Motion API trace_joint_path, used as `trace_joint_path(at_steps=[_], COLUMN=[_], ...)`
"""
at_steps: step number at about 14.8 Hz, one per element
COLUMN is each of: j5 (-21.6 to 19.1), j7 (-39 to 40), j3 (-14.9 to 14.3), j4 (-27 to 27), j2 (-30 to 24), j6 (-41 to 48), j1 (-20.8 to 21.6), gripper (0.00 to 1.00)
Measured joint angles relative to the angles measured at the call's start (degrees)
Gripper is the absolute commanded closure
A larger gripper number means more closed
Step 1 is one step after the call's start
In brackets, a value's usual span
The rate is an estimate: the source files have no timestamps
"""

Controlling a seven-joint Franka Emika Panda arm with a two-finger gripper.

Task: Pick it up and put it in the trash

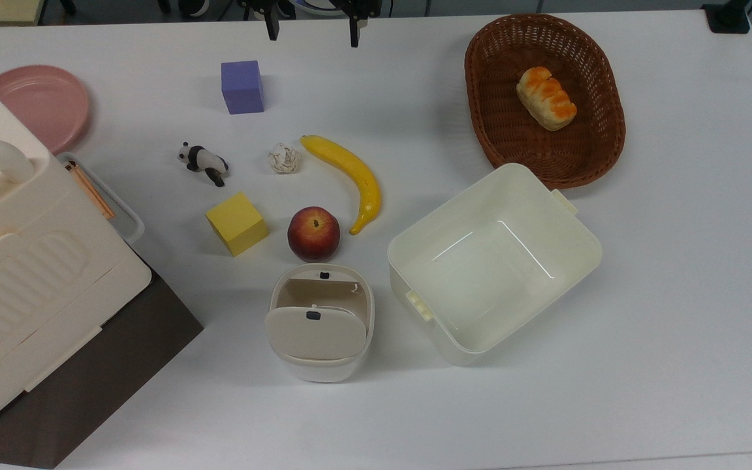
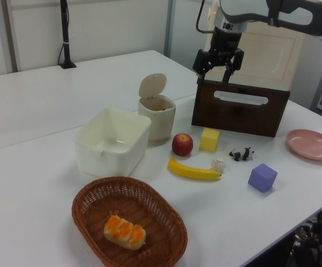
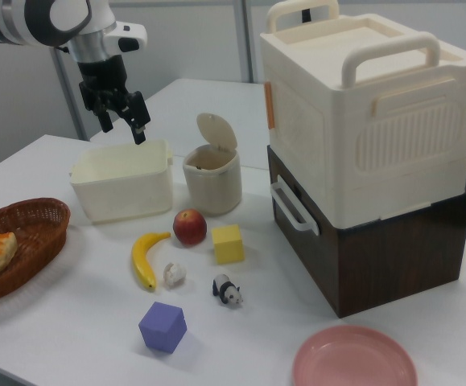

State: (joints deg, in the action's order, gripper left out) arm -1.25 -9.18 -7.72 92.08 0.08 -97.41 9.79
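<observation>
The small crumpled white paper ball (image 1: 283,158) (image 2: 218,164) (image 3: 174,274) lies on the white table, between the panda figurine (image 1: 203,162) and the stem end of the banana (image 1: 348,176). The trash, a small cream rounded bin (image 1: 319,320) (image 2: 156,111) (image 3: 212,173), stands just past the apple (image 1: 313,233) with its flap lid tipped up, so its inside shows. My gripper (image 1: 313,29) (image 2: 216,75) (image 3: 122,125) hangs high above the table, well away from the ball. It is open, and nothing is between its fingers.
A yellow cube (image 1: 236,223) and a purple cube (image 1: 242,86) sit near the ball. A square cream tub (image 1: 549,202) stands beside the bin. A wicker basket (image 1: 601,140) holds a bread roll. A big cream box (image 3: 361,121) sits on a brown box, with a pink plate (image 1: 40,98) nearby.
</observation>
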Motion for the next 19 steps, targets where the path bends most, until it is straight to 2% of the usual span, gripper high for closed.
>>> trace_joint_path(at_steps=[19], j5=[-0.1], j7=[2.7], j3=[-0.4], j4=[0.1], j2=[-0.2], j6=[0.0], j1=[0.0], gripper=[0.00])
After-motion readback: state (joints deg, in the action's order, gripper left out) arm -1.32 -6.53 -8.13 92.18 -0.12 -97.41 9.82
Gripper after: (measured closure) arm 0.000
